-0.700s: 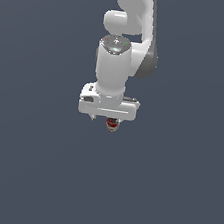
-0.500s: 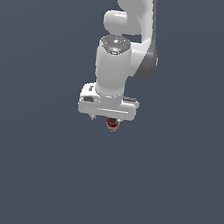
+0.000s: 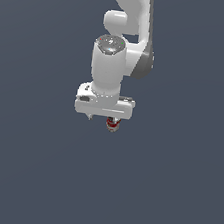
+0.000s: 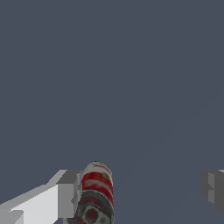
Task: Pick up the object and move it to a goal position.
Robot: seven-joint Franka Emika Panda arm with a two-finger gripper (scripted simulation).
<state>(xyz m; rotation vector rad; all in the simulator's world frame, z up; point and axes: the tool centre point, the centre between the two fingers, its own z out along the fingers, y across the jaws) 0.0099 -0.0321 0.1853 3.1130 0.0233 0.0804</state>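
So the tool [image 4: 142, 192] is sitting wide open here, with its two fingers well apart in the wrist view, and it isn't gripping anything. One finger [image 4: 68, 194] is right up against the side of the can [image 4: 96, 192], touching it or as good as touching, while the other finger [image 4: 213, 187] is hanging well away from the can with a big stretch of bare surface [image 4: 131, 78] between them. The can is off-centre in the opening, hugging that one finger rather than sitting in the middle. In the exterior view the tool [image 3: 103, 114] is pointing straight down, and only a small bit of the can [image 3: 112, 125] is peeking out just below the white tool body, toward the exterior view's right of its centre. Room-wise, the plain dark grey surface [image 3: 24, 172] is running out on every side of the can and no edge of it is showing in either view. The can's label is showing red and white bands with a dark rim around the end, but any writing on it is too blurry and small to read.
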